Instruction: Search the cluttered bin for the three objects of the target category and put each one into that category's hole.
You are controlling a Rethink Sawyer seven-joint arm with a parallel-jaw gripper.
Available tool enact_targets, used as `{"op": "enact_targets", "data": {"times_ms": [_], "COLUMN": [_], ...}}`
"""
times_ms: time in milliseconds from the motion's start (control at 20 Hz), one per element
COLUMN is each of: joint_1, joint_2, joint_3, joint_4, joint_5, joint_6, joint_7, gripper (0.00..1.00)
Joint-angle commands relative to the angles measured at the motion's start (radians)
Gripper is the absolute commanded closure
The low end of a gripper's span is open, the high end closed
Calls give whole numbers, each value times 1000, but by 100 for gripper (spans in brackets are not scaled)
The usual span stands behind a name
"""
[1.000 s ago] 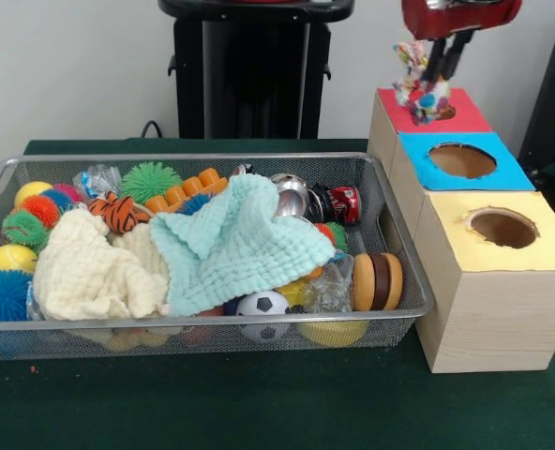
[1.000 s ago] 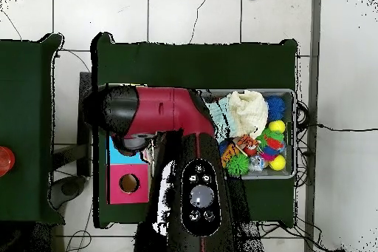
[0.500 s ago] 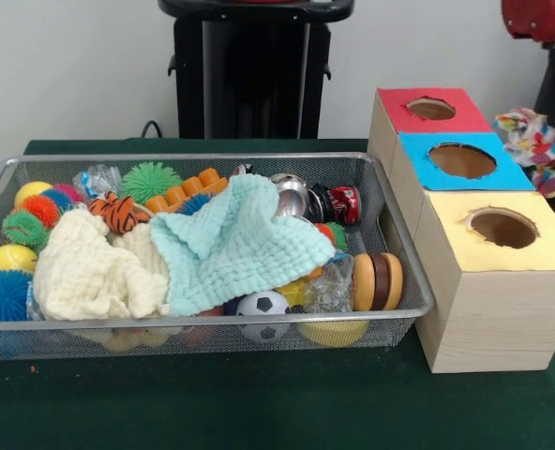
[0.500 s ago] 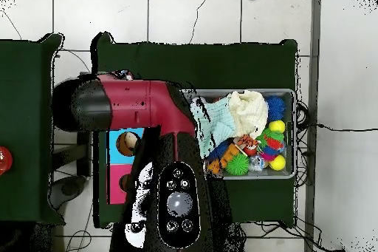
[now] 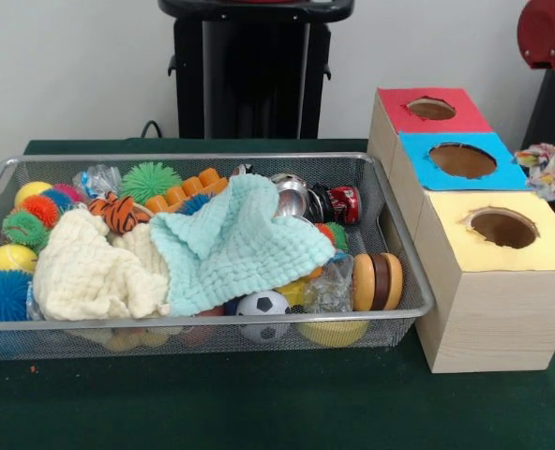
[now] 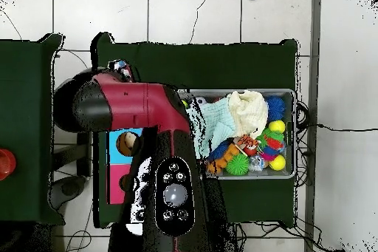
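Note:
The wire mesh bin (image 5: 212, 157) sits on the green table, full of toys; it also shows in the overhead view (image 6: 294, 134). A multicoloured crumpled wrapper (image 5: 551, 172) is at the right edge, beside the blue-topped box (image 5: 498, 176); overhead it shows past the arm's end (image 6: 118, 66). My arm's red wrist (image 5: 549, 33) is above it. My gripper (image 5: 546, 127) is dark against a dark background there. The red-topped box (image 5: 465, 119) and the yellow-topped box (image 5: 540, 251) each have a round hole.
In the bin lie a cream cloth (image 5: 95, 267), a mint cloth (image 5: 235, 244), a soccer ball (image 5: 262, 307), spiky balls (image 5: 149, 178), a tiger toy (image 5: 120, 214), cans (image 5: 343, 202) and wooden discs (image 5: 376, 281). The arm (image 6: 148, 105) covers part of the boxes overhead.
The arm swung from above the red-topped box to the right of the boxes, and the wrapper went with it. In the last half second the wrapper sank a little and shifted right.

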Motion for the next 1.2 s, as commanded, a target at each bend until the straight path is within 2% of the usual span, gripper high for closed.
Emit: {"op": "enact_targets", "data": {"times_ms": [50, 300, 550, 950, 1200], "joint_1": [-14, -6, 23, 4, -21], "joint_2": [111, 146, 159, 165, 137], "joint_3": [-8, -19, -60, -25, 31], "joint_4": [122, 105, 64, 85, 136], "joint_5": [-54, -36, -15, 39, 115], "joint_6": [-7, 39, 229, 305, 342], "joint_7": [156, 173, 195, 216, 220], "gripper": [100, 100, 100, 100, 100]}}
